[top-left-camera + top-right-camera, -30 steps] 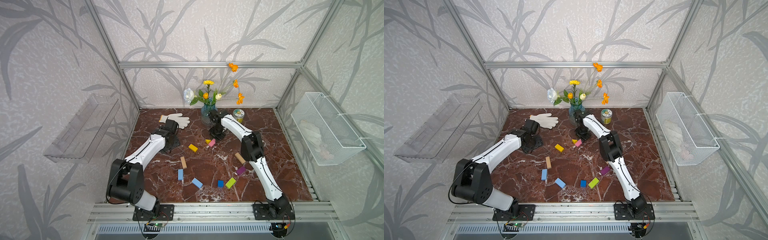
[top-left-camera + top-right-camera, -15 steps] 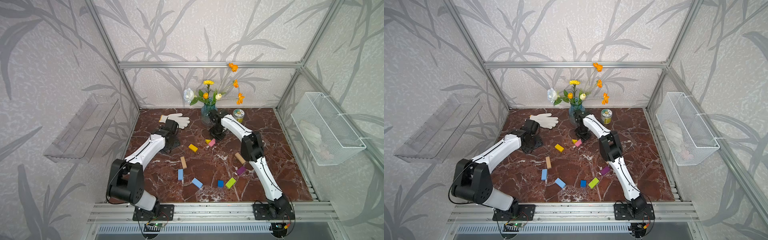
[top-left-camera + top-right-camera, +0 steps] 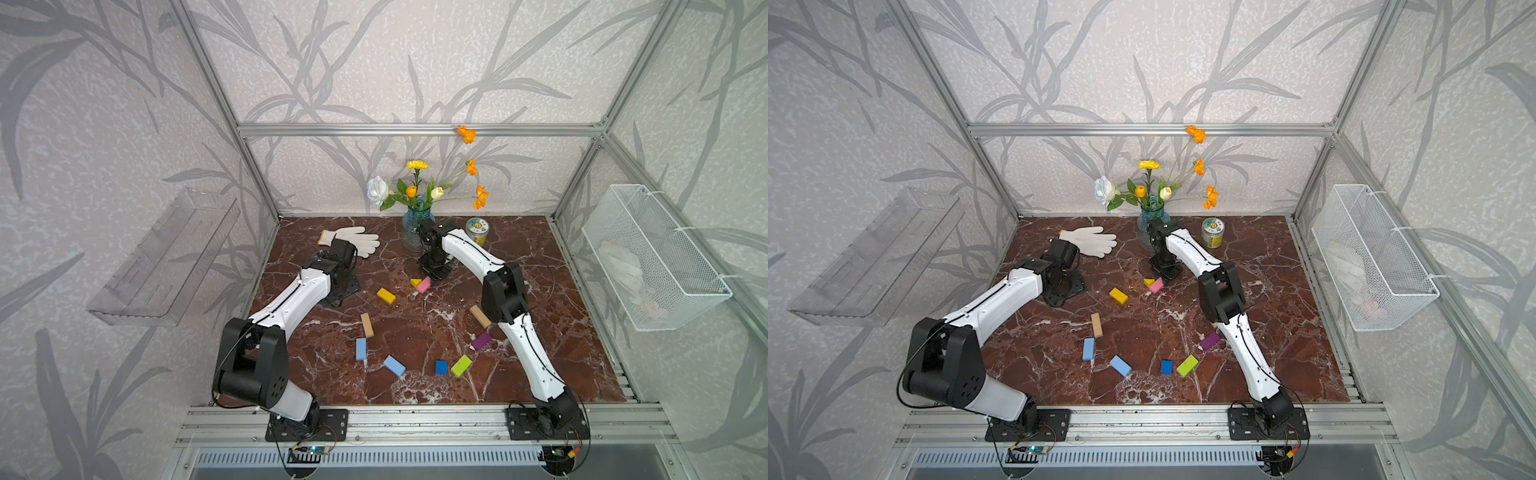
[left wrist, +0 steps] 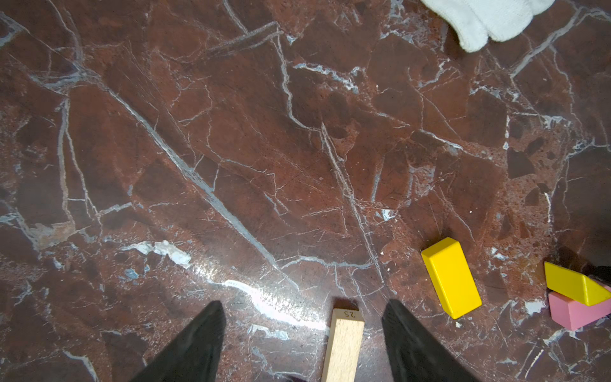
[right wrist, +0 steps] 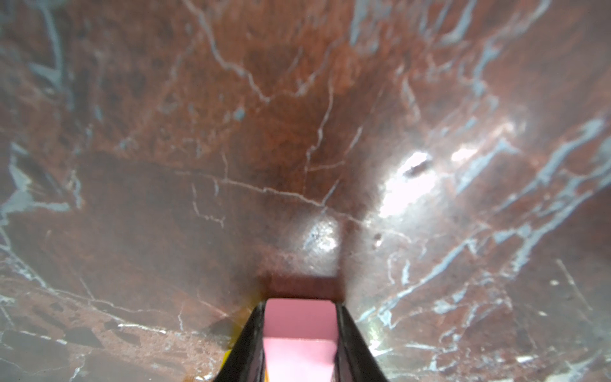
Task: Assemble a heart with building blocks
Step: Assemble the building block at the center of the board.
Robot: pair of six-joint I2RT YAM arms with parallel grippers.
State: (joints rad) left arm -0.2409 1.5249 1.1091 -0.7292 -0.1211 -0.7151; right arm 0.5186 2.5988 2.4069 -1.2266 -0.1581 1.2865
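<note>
The left gripper (image 4: pixel 302 330) hangs over the red marble table (image 3: pixel 561 291), its black fingers (image 4: pixel 195 344) spread wide and gripping nothing, just in front of a white glove (image 3: pixel 353 239) lying flat near the back. Beyond its fingertips in the left wrist view lies a tan brick (image 4: pixel 344 347), flat on the marble and untouched. In a top view a light blue brick (image 3: pixel 361 348) sits just in front of that tan brick, towards the front edge. To its right a second light blue brick (image 3: pixel 394 365) lies askew. A yellow brick (image 3: pixel 386 296) rests alone farther back.

Right of it, a small yellow wedge (image 3: pixel 415 282) touches the pink brick (image 3: pixel 424 285). The right gripper (image 5: pixel 300 311) has that pink brick clamped between narrowly set fingers, low over the marble, in front of a blue glass vase (image 3: pixel 415 224) of flowers.

Near the front edge lie a dark blue brick (image 3: pixel 441 367) and a lime brick (image 3: pixel 461 365). Farther right, beside the right arm, are a purple brick (image 3: pixel 482 340) and a second tan brick (image 3: pixel 480 316), the latter partly hidden by the elbow. The bricks form only a loose, open ring, none touching except the wedge and the pink one. A lidded jar (image 3: pixel 477 229) stands at the back, and a wire basket (image 3: pixel 656 257) hangs on the right wall.
</note>
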